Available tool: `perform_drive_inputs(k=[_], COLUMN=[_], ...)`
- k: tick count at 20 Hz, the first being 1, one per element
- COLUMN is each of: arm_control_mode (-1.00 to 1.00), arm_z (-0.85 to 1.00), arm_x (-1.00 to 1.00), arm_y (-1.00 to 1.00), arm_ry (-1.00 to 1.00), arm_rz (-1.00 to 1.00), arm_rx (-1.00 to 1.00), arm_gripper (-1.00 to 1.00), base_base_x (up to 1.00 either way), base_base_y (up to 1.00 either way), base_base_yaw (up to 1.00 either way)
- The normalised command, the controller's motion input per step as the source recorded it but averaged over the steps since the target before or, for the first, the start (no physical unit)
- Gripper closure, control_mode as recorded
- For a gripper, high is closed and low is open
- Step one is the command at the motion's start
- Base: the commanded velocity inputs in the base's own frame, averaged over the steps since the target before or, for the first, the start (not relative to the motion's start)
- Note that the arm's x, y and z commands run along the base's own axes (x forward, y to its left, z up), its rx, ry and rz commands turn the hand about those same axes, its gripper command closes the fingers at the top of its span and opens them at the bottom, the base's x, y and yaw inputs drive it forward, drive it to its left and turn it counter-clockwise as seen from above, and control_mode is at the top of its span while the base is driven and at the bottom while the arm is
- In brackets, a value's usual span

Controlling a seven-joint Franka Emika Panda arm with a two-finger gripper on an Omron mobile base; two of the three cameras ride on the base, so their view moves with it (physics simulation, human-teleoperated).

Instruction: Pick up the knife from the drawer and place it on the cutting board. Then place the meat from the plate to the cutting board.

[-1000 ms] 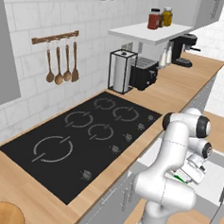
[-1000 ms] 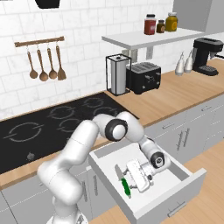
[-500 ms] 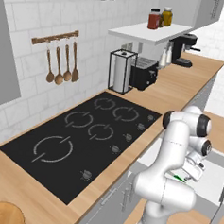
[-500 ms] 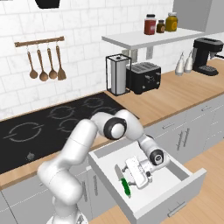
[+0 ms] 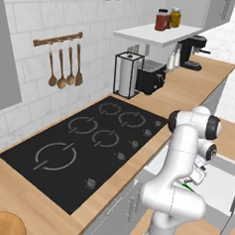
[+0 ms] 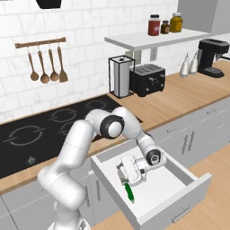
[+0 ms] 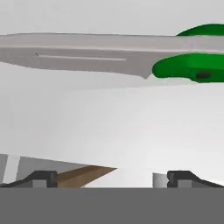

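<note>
The knife (image 7: pixel 87 50) lies flat on the drawer floor, its pale blade to the left and its green handle (image 7: pixel 192 70) to the right in the hand view. My gripper (image 7: pixel 113 177) is open, and its two dark fingertips (image 7: pixel 43 177) stand wide apart short of the knife with nothing between them. From the right base view, the gripper (image 6: pixel 127 180) reaches down into the open pale drawer (image 6: pixel 179 209), over the pale blade, clear of the green handle (image 6: pixel 130 192). A sliver of green (image 5: pixel 187 185) shows beside the hand in the left base view. The cutting board and the meat are out of view.
A black cooktop (image 5: pixel 88 142) is set into the wooden counter (image 6: pixel 179 96). At the back stand a paper-towel holder (image 6: pixel 120 76), a toaster (image 6: pixel 146 79) and a coffee machine (image 6: pixel 213 51). A round light-wood plate's edge (image 5: pixel 2 226) shows at the lower left. The drawer front (image 5: pixel 230 217) juts out.
The hand has moved from beside the knife's green handle to over its blade inside the drawer. The knife has not moved.
</note>
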Motion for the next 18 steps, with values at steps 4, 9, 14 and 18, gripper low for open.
perform_drive_inputs(k=[4, 9, 14, 18], arm_control_mode=[-1.00, -1.00, -1.00, -1.00], arm_z=[0.01, -0.06, -0.21, -0.22], arm_x=[0.13, 0.07, 0.14, 0.13], arm_y=[0.39, 0.23, 0.03, -0.04], arm_ry=[0.13, 0.12, 0.00, -0.06], arm_rz=[-0.10, -0.08, -0.09, -0.02], arm_rx=[0.00, -0.04, -0.05, 0.00], arm_gripper=[-1.00, -1.00, -1.00, -1.00], base_base_x=[0.00, 0.00, 0.00, 0.00], base_base_y=[0.00, 0.00, 0.00, 0.00], base_base_yaw=[0.00, 0.00, 0.00, 0.00])
